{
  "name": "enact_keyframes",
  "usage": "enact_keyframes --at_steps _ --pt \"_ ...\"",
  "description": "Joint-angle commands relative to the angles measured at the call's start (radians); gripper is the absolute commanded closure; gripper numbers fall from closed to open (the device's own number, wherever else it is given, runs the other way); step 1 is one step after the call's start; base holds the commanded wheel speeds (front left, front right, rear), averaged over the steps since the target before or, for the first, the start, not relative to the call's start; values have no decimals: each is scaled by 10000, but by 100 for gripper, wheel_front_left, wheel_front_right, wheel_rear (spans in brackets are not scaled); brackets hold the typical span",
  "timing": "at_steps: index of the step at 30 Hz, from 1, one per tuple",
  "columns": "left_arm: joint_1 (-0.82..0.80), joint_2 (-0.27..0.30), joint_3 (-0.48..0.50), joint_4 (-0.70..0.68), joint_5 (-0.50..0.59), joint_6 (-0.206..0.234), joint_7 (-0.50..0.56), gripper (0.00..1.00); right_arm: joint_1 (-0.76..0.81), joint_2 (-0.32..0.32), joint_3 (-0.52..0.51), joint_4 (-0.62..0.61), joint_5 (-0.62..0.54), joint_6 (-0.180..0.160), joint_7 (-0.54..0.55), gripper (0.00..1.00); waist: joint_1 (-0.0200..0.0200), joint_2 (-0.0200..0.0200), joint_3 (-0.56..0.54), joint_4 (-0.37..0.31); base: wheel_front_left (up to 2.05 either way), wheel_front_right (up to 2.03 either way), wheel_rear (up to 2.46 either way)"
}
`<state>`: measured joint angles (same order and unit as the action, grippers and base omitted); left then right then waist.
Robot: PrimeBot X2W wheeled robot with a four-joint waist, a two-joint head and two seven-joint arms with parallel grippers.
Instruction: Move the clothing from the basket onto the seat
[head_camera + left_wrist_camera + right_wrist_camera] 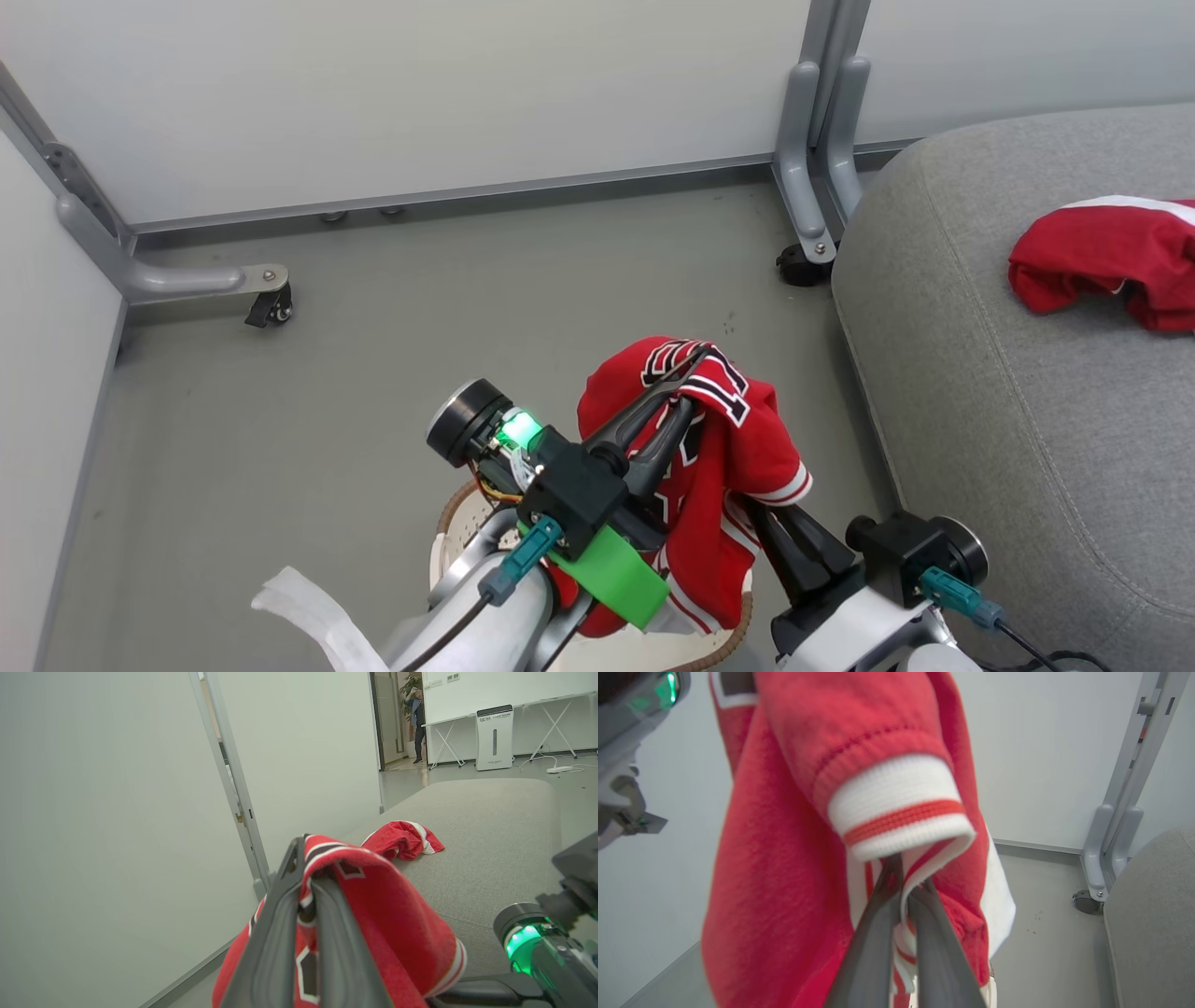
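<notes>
1. The jersey hangs above the basket, pinched high up in the closed left gripper and lower, at its trim, in the closed right gripper
2. From its drape I judge it light, soft and floppy; bunched folds or the ribbed trim give the surest hold
3. Its long axis hangs downward, striped cuff towards the seat, where the other red garment lies

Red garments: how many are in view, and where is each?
2. The jersey hangs above the basket, gripped by the left end effector and the right end effector. The other garment lies on the seat. More may be hidden in the basket.
</notes>
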<state>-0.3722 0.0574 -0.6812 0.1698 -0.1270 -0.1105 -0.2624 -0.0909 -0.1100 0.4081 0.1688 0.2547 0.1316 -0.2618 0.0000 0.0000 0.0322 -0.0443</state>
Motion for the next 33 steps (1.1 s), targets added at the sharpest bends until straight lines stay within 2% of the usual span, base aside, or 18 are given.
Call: enact_keyframes --at_steps 1,2,3,4,5,25,33 --pt "-161 75 38 42 -18 -20 -34 100 81 -14 -32 -27 52 -18 -49 100 0 0 15 6 0 0 0" --pt "-158 77 45 55 -14 -18 -34 100 83 -20 -38 -35 58 -18 -49 100 0 0 24 11 0 0 0" --pt "-158 75 57 68 -11 -9 -34 78 86 -29 -48 -43 73 -18 -49 100 0 0 35 19 0 0 0" --pt "-159 75 72 85 2 18 -34 3 86 -37 -55 -49 73 -18 -47 100 0 0 44 26 0 0 0" --pt "-158 98 86 134 42 56 -34 0 87 -42 -62 -56 77 -17 -47 100 0 0 54 34 0 0 0" --pt "-156 147 138 564 -178 17 -33 0 -13 -58 -243 -152 61 -18 -49 100 0 0 171 52 0 0 0" --pt "72 262 134 670 -303 -2 -33 0 -110 -14 -543 -338 -43 -18 -49 100 0 0 198 -160 0 0 0"
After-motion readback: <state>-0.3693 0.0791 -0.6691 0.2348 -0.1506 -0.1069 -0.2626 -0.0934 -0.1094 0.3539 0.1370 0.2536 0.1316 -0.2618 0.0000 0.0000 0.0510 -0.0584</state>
